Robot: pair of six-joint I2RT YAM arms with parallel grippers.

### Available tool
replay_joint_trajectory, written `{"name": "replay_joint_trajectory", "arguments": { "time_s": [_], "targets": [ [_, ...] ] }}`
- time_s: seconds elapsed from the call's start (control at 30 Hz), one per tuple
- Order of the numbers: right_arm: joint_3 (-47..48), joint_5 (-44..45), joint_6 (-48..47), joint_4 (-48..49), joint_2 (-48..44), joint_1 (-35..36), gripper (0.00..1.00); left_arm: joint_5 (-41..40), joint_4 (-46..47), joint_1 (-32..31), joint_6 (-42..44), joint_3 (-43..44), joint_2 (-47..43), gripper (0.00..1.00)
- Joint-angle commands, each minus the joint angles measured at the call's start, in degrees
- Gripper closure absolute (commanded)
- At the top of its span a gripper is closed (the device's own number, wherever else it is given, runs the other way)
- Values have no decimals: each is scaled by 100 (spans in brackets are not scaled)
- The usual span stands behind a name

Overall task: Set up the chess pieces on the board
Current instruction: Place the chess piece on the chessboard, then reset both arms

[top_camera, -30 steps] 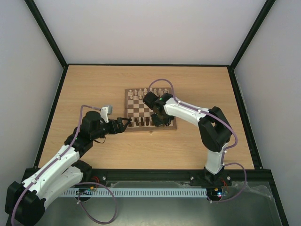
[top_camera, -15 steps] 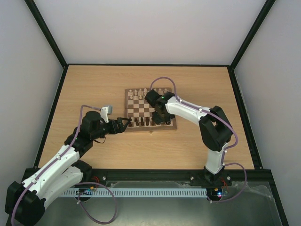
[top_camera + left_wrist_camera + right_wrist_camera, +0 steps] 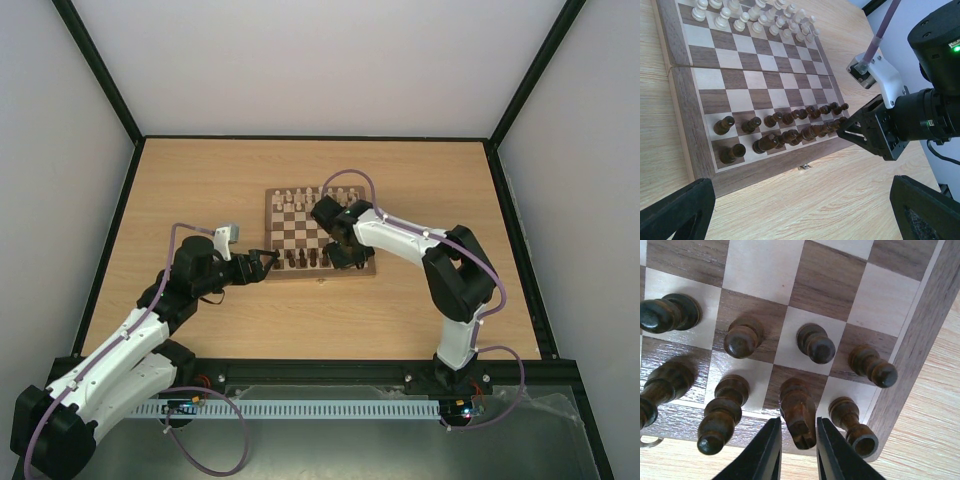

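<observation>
The board (image 3: 270, 231) lies mid-table. The dark chess pieces (image 3: 303, 258) stand in its two near rows; they also show in the left wrist view (image 3: 785, 127). My right gripper (image 3: 346, 259) is over the near right corner. In the right wrist view it (image 3: 799, 450) is shut on a dark knight (image 3: 797, 412) that stands on a back-row dark square beside the corner rook (image 3: 855, 427). My left gripper (image 3: 262, 265) is open and empty, over the table just off the board's near left edge (image 3: 680, 115).
Cream-white chessmen (image 3: 300, 197) fill the far rows, also seen in the left wrist view (image 3: 755, 17). A small metal clasp (image 3: 805, 167) sits on the board's near edge. Black frame rails edge the table.
My right wrist has shifted slightly to the right over the near right corner of the board. The left arm has not moved.
</observation>
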Motion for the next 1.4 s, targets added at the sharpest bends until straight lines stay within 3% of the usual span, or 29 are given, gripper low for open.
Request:
{"name": "replay_joint_trajectory", "arguments": {
  "time_s": [0.0, 0.23, 0.33, 0.43, 0.47, 0.5, 0.83, 0.93, 1.03, 1.1, 1.23, 1.37],
  "targets": [
    [-82, -100, -16, -177, -106, -23, 78, 74, -48, -11, 45, 24, -24, 1],
    [-99, -185, -12, -114, -512, -20, 67, 26, -140, -9, 27, 134, -47, 1],
    [-131, -240, -12, -74, -819, -22, 55, -29, -190, -11, 28, 204, -16, 1],
    [-197, -358, -1, 13, -1297, -14, 33, -198, -272, -10, 46, 279, 11, 1],
    [-229, -382, -3, 44, -1455, -14, 5, -293, -303, -11, 52, 310, 17, 1],
    [-257, -399, -3, 66, -1614, -14, 1, -381, -362, -11, 60, 349, 7, 1],
    [-981, -307, -26, 1085, -3610, -14, 1, -1826, -1314, -28, 171, 997, -315, 1],
    [-1535, 22, -181, 1656, -4225, -15, 1, -2279, -1430, -32, 62, 972, -378, 1],
    [-2059, 885, -361, 2130, -4661, -14, 1, -2723, -1612, -32, -167, 982, -442, 1],
    [-2089, 1385, -155, 2155, -4757, -24, 1, -2642, -1419, -41, -249, 898, -602, 1],
    [-2442, 1110, -181, 3062, -5071, -24, 1, -2712, -825, -46, -90, 700, -731, 1],
    [-2690, 1635, -192, 3702, -5053, -50, 1, -2963, -75, -41, 203, 406, -626, 1]
  ]
}}
